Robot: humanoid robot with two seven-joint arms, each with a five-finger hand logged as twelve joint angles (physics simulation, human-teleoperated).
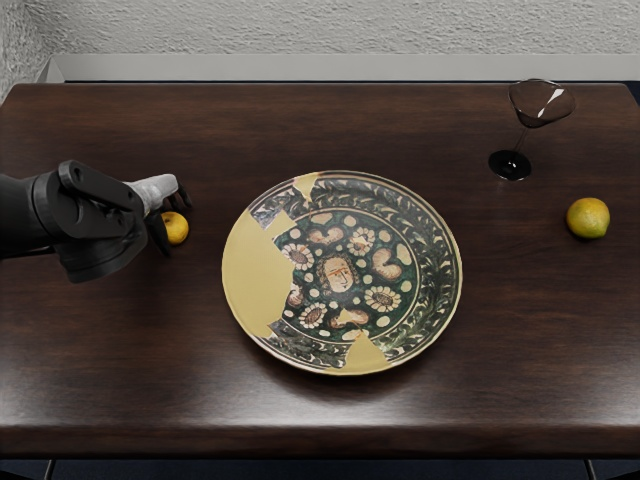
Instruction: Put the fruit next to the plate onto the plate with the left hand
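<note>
A small orange fruit (177, 228) lies on the dark table just left of the large patterned plate (246, 272). My left hand (170, 212) comes in from the left edge and sits right at the fruit. The thumb covers the fruit's left side and the fingertips (181, 198) hover just above it, a thin gap still showing. The fingers look spread around the fruit rather than closed on it. The fruit rests on the table. The right arm is out of view.
A second, yellow-orange fruit (588, 217) lies near the table's right edge. A wine glass (530, 118) stands at the back right, behind that fruit. A grey wall runs along the far edge of the table.
</note>
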